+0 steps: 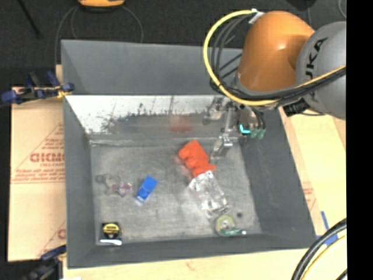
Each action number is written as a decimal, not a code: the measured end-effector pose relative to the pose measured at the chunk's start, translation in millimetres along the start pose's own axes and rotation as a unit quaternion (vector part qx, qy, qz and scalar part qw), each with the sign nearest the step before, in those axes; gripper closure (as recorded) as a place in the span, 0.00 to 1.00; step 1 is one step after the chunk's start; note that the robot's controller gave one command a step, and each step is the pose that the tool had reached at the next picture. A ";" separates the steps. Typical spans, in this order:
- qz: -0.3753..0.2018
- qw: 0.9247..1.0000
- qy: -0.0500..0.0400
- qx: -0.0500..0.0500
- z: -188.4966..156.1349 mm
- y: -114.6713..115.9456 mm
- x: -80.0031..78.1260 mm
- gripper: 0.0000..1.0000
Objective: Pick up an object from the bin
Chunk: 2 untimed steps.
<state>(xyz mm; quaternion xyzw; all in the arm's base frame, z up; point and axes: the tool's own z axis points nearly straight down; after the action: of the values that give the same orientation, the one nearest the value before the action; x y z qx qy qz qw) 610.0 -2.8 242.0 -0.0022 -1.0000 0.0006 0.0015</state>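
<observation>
Camera view: orange block [194, 158] beside gripper [224, 143]

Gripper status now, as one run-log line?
gripper: by far wall of bin | nearest: orange block, alongside | clear plastic piece next to block | no held thing visible

Gripper [228, 137] is being held just beside orange-red toy [194, 158], upper right of it, in grey bin [78, 174]; clear plastic piece [207, 195] is being seen just below the toy; blue block [147, 189] well left.
</observation>
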 end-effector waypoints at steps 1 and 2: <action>-0.053 0.999 -0.009 -0.001 106.8 6.8 3.1 0.00; -0.023 1.000 -0.006 -0.003 73.4 71.6 18.9 0.00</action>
<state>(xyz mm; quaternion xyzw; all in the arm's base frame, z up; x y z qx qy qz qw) 591.1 68.8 168.6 0.0209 -0.9998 -0.0021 -0.0040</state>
